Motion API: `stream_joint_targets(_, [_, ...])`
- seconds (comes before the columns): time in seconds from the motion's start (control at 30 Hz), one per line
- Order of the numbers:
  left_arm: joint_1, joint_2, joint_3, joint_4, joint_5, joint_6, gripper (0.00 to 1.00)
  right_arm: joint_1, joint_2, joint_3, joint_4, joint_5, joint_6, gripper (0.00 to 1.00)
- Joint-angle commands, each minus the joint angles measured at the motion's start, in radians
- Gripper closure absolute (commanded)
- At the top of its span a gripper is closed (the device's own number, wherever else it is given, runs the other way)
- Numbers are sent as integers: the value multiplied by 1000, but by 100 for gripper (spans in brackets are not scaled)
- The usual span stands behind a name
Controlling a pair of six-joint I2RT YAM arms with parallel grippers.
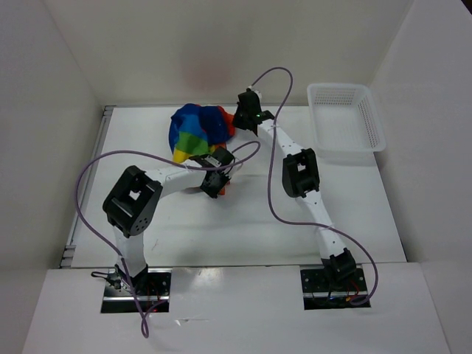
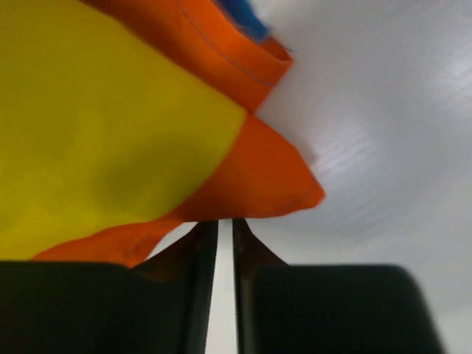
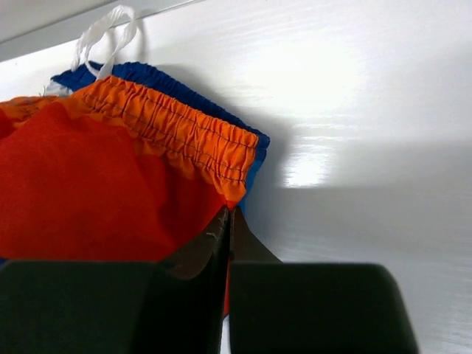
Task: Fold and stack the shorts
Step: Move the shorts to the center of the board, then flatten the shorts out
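the shorts [image 1: 198, 131] are sitting in a bunched rainbow heap toward the far edge of the table [image 1: 243, 221], a little left of its middle. the right gripper [image 1: 236, 116] is reaching in at the heap's right side. in its wrist view the jaws are pressing tight together on the orange elastic waistband of the shorts [image 3: 169, 125], and a red sliver of cloth is showing between them. a white drawstring [image 3: 103, 37] is looping out at the top of the waistband. the left gripper [image 1: 214, 186] is working the heap's near edge. its jaws are standing almost together with a thin slit of table showing through, and the orange hem [image 2: 258, 184] is meeting the tips, but i can't tell whether it is really pinching the cloth. a white mesh basket [image 1: 346, 118] is sitting at the far right corner.
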Motion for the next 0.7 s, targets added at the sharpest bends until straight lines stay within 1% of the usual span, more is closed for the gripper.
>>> stream_joint_targets(0.0, [51,31,-1,45,-38,6,84,10,-24,29,12,60,-24,100])
stream_joint_targets(0.03, [63,31,-1,54,-47,6,96,10,-39,18,12,71,-43,100])
stream_joint_targets(0.07, [86,31,-1,54,-47,6,100,10,-57,18,12,80,-55,100])
stream_joint_targets(0.17, [125,-15,-1,41,-47,6,100,1,-100,-31,12,89,-96,100])
stream_joint_targets(0.2, [158,-50,-1,24,-47,6,100,1,-140,-46,12,89,-107,100])
stream_joint_targets(0.27, [197,-90,10,-5,-12,6,100,-19,-186,-87,12,66,-135,100])
stream_joint_targets(0.3, [230,-135,10,-36,5,6,100,-19,-242,-106,12,51,-144,100])
stream_joint_targets(0.37, [258,-182,10,-47,17,6,100,-29,-312,-181,3,5,-188,100])
stream_joint_targets(0.4, [269,-221,-2,-47,17,6,100,-38,-391,-216,3,-15,-207,100])
stream_joint_targets(0.47, [323,-246,-44,-29,-12,6,100,-38,-485,-360,-6,-49,-254,100])
stream_joint_targets(0.5, [350,-255,-57,-15,-12,6,100,-38,-583,-487,-15,-79,-264,100])
stream_joint_targets(0.53, [413,-256,-68,-4,-12,6,100,-38,-634,-558,-15,-102,-274,100])
stream_joint_targets(0.57, [444,-256,-77,5,11,6,100,-38,-684,-627,-24,-122,-285,100])
stream_joint_targets(0.6, [470,-256,-78,5,23,6,100,-38,-790,-767,-24,-148,-299,100])
stream_joint_targets(0.63, [516,-242,-62,5,39,6,100,-38,-841,-831,-24,-164,-299,100])
stream_joint_targets(0.67, [531,-242,-50,-10,83,6,100,-38,-888,-886,-24,-173,-311,100])
